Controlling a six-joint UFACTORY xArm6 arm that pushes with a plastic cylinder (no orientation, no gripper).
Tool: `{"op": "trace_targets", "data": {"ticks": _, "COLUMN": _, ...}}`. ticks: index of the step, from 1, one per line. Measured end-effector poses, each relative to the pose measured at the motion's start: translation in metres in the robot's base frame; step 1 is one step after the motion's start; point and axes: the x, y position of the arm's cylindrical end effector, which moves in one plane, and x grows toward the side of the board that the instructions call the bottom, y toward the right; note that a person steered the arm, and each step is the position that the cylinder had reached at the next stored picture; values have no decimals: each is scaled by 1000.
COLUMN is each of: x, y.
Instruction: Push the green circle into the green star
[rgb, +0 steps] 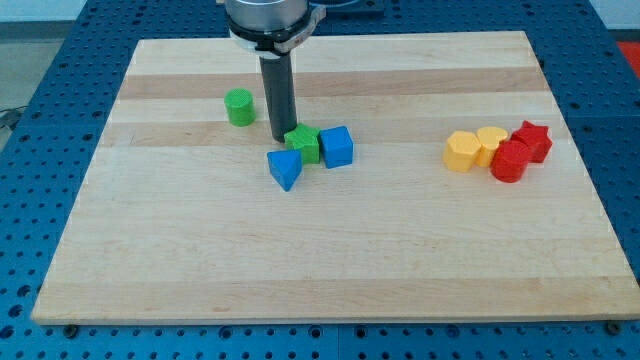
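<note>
The green circle (239, 107) stands on the wooden board (330, 250) left of centre, toward the view's top. The green star (304, 143) lies to its lower right, wedged between a blue cube (337, 146) on its right and a blue triangle (285, 168) at its lower left. My rod comes down from the view's top. My tip (281, 138) rests just left of the green star, close to or touching it, and to the right of and slightly below the green circle.
At the view's right sits a cluster: a yellow hexagon-like block (461, 152), a yellow heart-like block (491, 144), a red block (510, 161) and a red star-like block (532, 140). The board lies on a blue perforated surface.
</note>
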Motion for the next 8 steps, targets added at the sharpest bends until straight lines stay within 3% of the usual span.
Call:
{"op": "trace_targets", "data": {"ticks": 1, "x": 27, "y": -66}}
{"op": "trace_targets", "data": {"ticks": 2, "x": 27, "y": -69}}
{"op": "trace_targets", "data": {"ticks": 3, "x": 3, "y": -69}}
{"op": "trace_targets", "data": {"ticks": 4, "x": -53, "y": -77}}
{"op": "trace_targets", "data": {"ticks": 6, "x": -53, "y": -110}}
{"op": "trace_targets", "data": {"ticks": 7, "x": -100, "y": -127}}
{"op": "trace_targets", "data": {"ticks": 8, "x": -133, "y": -107}}
